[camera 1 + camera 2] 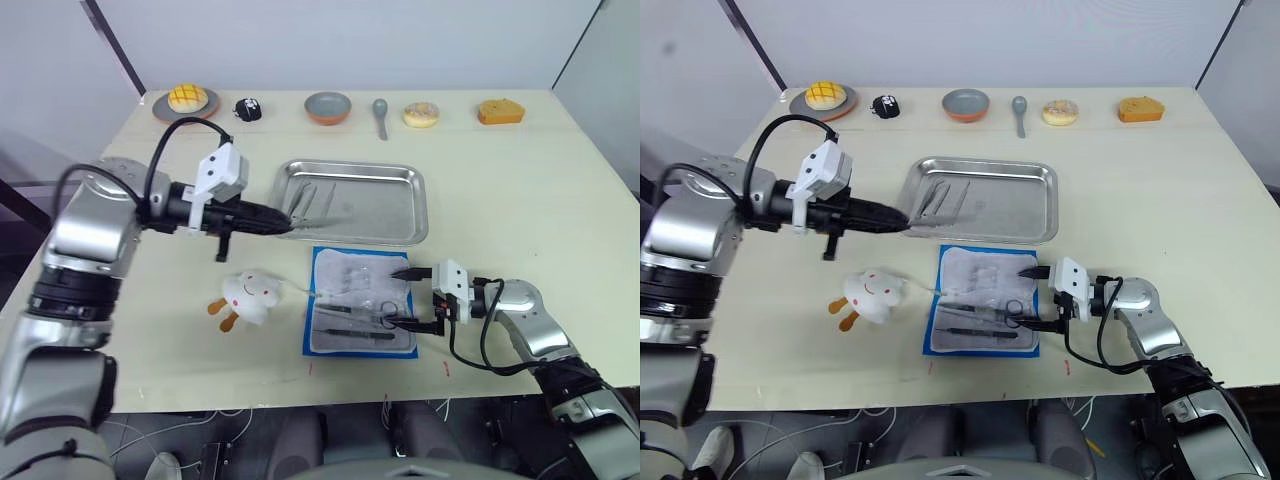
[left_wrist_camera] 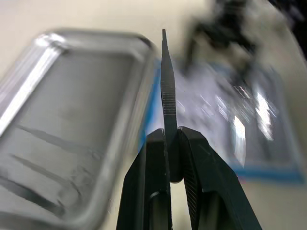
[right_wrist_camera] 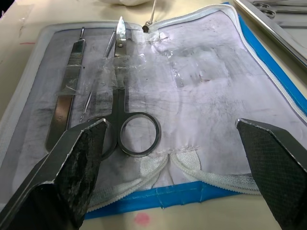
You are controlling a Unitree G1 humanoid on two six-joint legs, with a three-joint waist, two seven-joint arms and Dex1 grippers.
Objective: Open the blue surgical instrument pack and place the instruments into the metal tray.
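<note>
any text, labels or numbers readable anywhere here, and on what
None can be read.
The blue surgical instrument pack lies open, lining up; no print is legible on it.
The scalpel handle in the pack has ridged markings, too small to read.
The white toy bears a drawn face, no words.
The metal tray carries no visible label.

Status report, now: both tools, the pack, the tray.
Left tool shut on forceps, over the metal tray edge. Right tool open at the opened blue pack; scissors and handle inside. Nothing blocking.
</note>
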